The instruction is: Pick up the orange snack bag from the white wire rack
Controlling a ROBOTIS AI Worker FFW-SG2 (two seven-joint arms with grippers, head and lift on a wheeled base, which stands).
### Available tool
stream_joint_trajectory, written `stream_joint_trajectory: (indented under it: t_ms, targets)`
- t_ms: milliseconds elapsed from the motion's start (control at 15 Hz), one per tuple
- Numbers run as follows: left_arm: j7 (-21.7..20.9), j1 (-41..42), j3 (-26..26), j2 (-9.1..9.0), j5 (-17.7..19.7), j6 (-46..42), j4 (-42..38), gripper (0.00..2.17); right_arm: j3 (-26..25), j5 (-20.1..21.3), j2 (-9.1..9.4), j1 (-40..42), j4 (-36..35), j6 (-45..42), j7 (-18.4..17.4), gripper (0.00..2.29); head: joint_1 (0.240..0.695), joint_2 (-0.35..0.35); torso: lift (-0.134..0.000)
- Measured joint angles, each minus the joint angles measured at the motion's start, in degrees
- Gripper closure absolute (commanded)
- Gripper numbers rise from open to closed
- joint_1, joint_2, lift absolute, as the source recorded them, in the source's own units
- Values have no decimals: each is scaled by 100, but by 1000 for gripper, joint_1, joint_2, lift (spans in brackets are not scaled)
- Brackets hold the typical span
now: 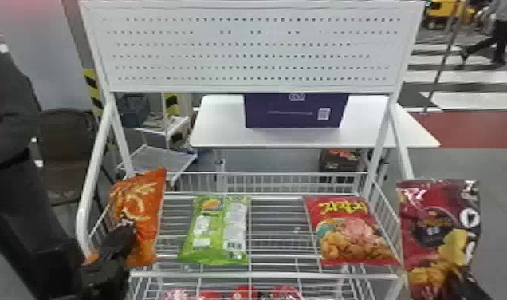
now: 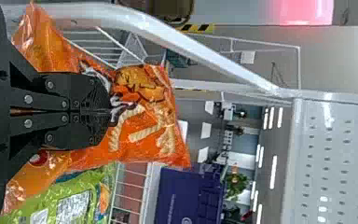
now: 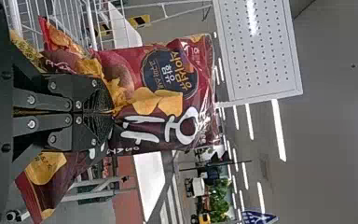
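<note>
My left gripper is at the rack's left side, shut on the orange snack bag, which stands upright above the left part of the white wire rack. In the left wrist view the closed left gripper pinches the orange bag and hides part of its middle. At the rack's right side, my right gripper holds a dark red chip bag upright. The right wrist view has the right gripper shut on that dark red bag.
A green snack bag lies on the rack left of the middle, and a red snack bag lies on its right part. Red packages sit on the lower tier. Behind stand a white perforated panel and a table with a purple box.
</note>
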Motion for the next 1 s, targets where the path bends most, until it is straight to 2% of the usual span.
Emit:
stream_joint_trajectory:
  t_ms: [333, 600, 733, 1000]
  targets:
    - [-18, 1550, -29, 285, 216, -1398, -791, 2142, 13, 0, -5, 0, 36, 0, 14, 2135, 499, 0, 0]
    - [-92, 2411, -62, 504, 256, -2612, -1059, 2142, 14, -1, 0, 8, 33, 0, 17, 2135, 499, 0, 0]
    - [-105, 2605, -89, 557, 206, -3018, -1073, 2142, 15, -1, 8, 9, 32, 0, 17, 2135, 499, 0, 0]
    - [-102, 2695, -97, 628, 168, -3083, -1080, 2142, 16, 0, 13, 9, 39, 3, 16, 2135, 499, 0, 0]
